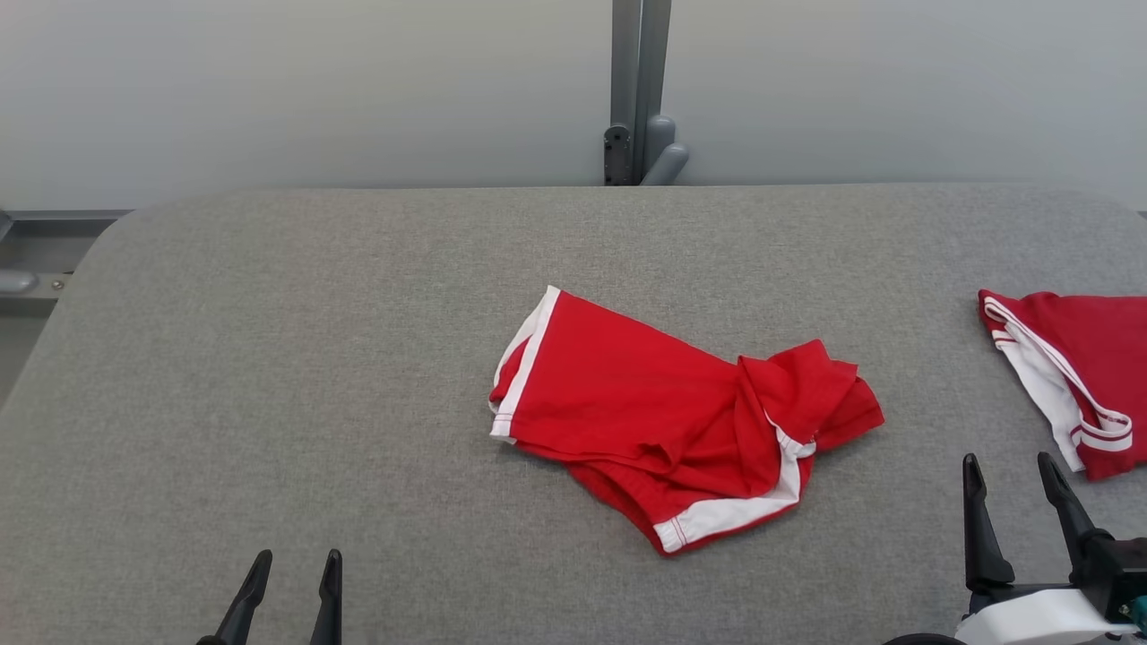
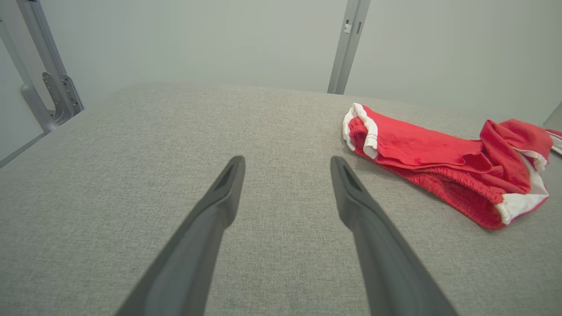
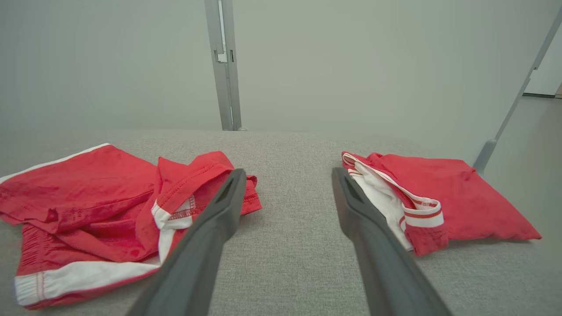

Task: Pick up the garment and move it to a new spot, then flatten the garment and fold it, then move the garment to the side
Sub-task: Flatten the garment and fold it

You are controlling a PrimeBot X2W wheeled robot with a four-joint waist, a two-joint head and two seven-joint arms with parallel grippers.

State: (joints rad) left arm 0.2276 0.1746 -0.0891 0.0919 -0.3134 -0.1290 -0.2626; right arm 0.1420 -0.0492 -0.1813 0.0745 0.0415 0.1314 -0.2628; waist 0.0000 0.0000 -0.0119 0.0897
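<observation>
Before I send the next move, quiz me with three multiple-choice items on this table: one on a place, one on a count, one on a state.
1. Where does the crumpled garment lie on the grey table?
A) at the far left corner
B) near the middle
C) hanging off the near edge

2. How many red garments are on the table?
A) one
B) three
C) two

3. How do the left gripper and right gripper stand?
A) both open, holding nothing
B) left shut on cloth
C) right shut on cloth

Answers:
1 B: the head view shows it about mid-table.
2 C: a second, folded garment lies at that view's right edge.
3 A: each pair of fingers is spread, with nothing between them.
</observation>
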